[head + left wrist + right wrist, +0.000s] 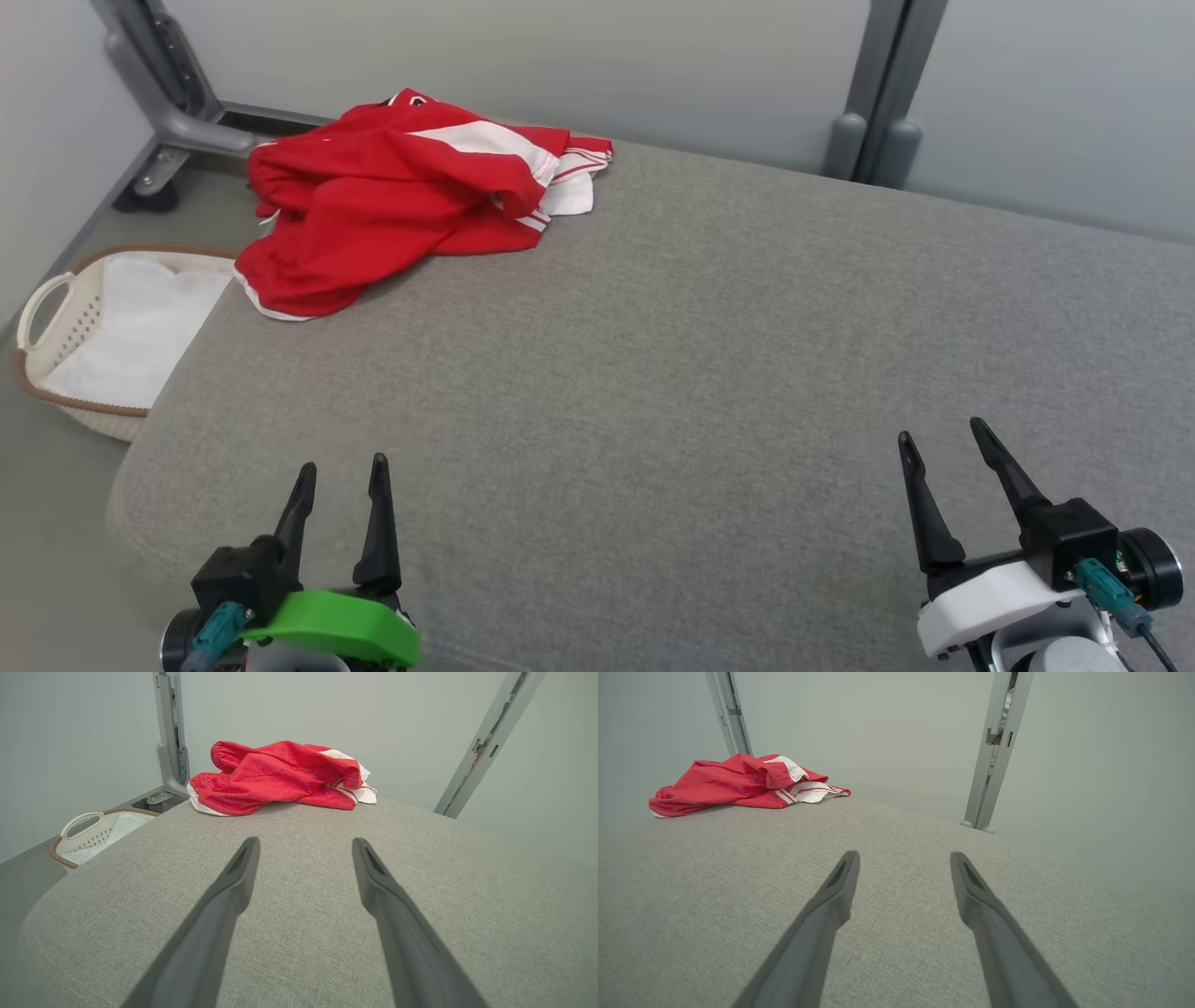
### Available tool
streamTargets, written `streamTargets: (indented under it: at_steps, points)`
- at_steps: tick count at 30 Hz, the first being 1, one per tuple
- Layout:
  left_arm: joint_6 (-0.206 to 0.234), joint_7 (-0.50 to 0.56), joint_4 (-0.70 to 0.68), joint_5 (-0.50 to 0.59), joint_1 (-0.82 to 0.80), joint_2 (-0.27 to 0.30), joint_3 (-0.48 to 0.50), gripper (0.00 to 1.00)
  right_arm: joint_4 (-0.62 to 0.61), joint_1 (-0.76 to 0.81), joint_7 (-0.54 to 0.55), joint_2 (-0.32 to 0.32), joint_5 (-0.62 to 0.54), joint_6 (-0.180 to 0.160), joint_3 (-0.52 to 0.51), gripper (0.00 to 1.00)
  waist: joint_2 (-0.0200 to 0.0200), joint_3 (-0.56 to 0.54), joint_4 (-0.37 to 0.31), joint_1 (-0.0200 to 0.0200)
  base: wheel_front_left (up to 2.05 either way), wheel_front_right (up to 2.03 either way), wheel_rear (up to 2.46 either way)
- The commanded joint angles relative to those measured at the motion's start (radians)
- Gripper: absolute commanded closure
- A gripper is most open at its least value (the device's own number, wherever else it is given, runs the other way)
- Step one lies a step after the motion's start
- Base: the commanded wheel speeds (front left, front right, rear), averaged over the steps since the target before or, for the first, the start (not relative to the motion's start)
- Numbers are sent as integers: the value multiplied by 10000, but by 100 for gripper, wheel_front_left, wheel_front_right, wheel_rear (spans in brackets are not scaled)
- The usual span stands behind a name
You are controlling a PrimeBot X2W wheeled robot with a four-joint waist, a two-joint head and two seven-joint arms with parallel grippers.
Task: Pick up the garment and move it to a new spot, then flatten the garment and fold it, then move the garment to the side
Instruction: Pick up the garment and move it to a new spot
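Note:
The garment (392, 201) is a red piece of clothing with white panels and stripes, crumpled in a heap at the far left corner of the grey upholstered surface (672, 373). Its lower edge hangs slightly over the left side. In the wrist views the garment (280, 777) (738, 786) lies well ahead of the fingers. My left gripper (343, 467) (306, 842) hovers open at the near left, nothing between its fingers. At the near right my right gripper (938, 434) (904, 856) is open and empty too. Both are far from the cloth.
A white basket (56, 308) (81, 833) with a brown rim and white cloth inside stands on the floor left of the surface, below the garment. Grey metal frame posts (878, 112) rise behind the far edge against a pale wall.

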Motion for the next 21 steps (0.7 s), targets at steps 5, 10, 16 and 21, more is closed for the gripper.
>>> streamTargets:
  at_steps: [5,10,16,21]
  points:
    - [-13,3,-104,-152,172,54,24,0,29,-28,-34,-29,4,-3,131,0,0,92,391,0,0,0,0]
    - [40,5,-252,-479,178,53,261,0,-88,-86,-33,-33,9,-3,240,0,0,238,280,0,0,0,0]
    - [-40,3,-787,-50,-521,113,905,0,-244,-299,-34,-36,-290,-3,241,0,0,777,-60,0,0,0,0]
    - [-193,5,-1019,101,-2433,1062,1377,0,-353,-571,-34,-34,-628,-3,160,0,0,1482,-458,0,0,0,0]
